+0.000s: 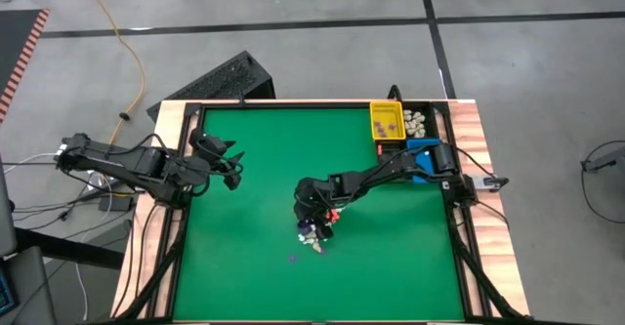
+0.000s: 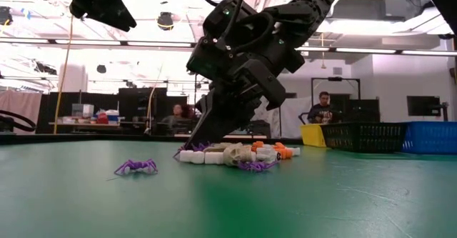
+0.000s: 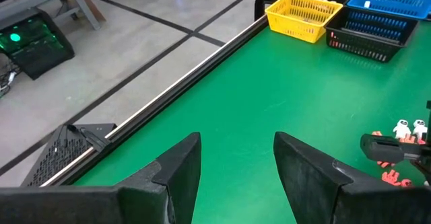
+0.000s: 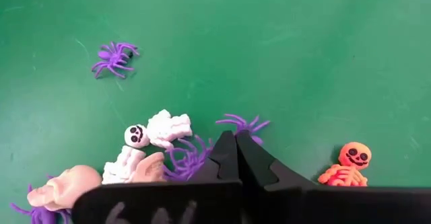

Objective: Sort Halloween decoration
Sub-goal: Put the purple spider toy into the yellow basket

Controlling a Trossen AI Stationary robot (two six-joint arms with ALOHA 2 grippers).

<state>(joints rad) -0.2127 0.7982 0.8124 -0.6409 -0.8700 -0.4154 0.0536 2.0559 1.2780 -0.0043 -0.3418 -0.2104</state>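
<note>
The right gripper (image 4: 236,143) is down in the small heap of Halloween decoration (image 2: 235,154) in the middle of the green table (image 1: 254,266), its fingers pressed together among the purple spiders (image 4: 192,157); whether a spider leg is caught between them I cannot tell. Beside the tips lies a white skeleton (image 4: 151,143), its long axis slanting away from the fingers, skull at the far end. The left gripper (image 3: 232,177) hovers spread well apart from the heap, so the right arm is nearer.
</note>
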